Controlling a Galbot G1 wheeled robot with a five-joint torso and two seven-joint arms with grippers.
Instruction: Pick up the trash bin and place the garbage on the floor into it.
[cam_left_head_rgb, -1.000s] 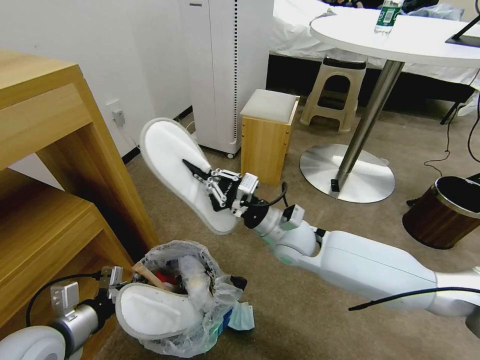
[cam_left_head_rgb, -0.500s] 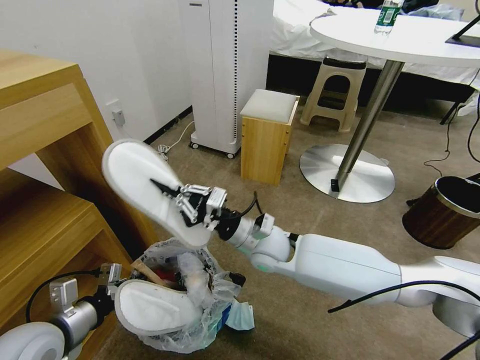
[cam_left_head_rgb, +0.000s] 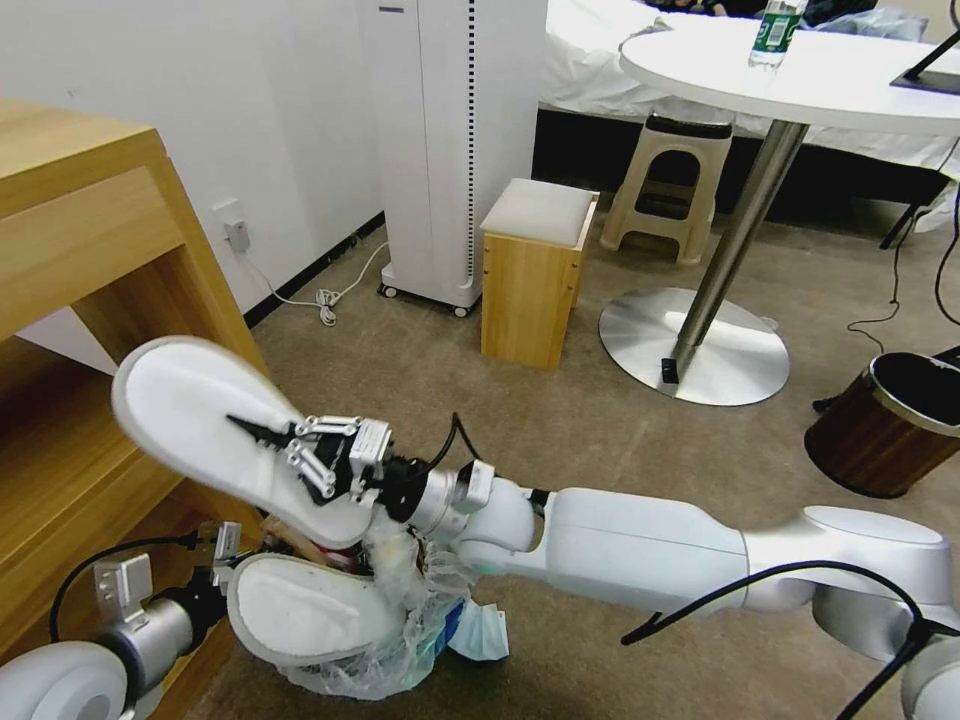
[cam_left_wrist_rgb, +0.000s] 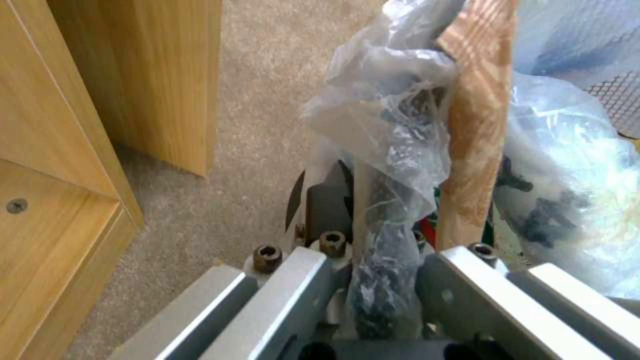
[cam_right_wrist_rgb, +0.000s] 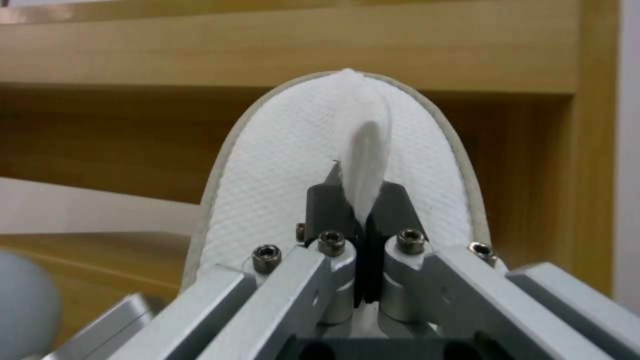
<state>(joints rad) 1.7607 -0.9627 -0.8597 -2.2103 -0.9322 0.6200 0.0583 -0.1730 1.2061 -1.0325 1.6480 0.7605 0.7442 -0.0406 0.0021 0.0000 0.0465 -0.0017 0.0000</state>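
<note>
Trash bin (cam_left_head_rgb: 400, 610), small, round, lined w/ crinkly clear plastic bag (cam_left_wrist_rgb: 387, 125), sits low at the left beside the wooden shelf unit, its rim and bag pinched by the left gripper (cam_left_wrist_rgb: 373, 280). One white slipper (cam_left_head_rgb: 310, 610) lies across the bin's mouth, insole up, half hanging over the edge. A second white slipper (cam_left_head_rgb: 215, 430) is held in the air just above the bin, tilted, its strap clamped in the right gripper (cam_left_head_rgb: 265, 435). A crumpled brown wrapper stands up in the bag; red wrappers show beneath. A light-blue mask (cam_left_head_rgb: 480, 630) lies on the beige carpet (cam_left_head_rgb: 600, 440), touching the bin's right side.
</note>
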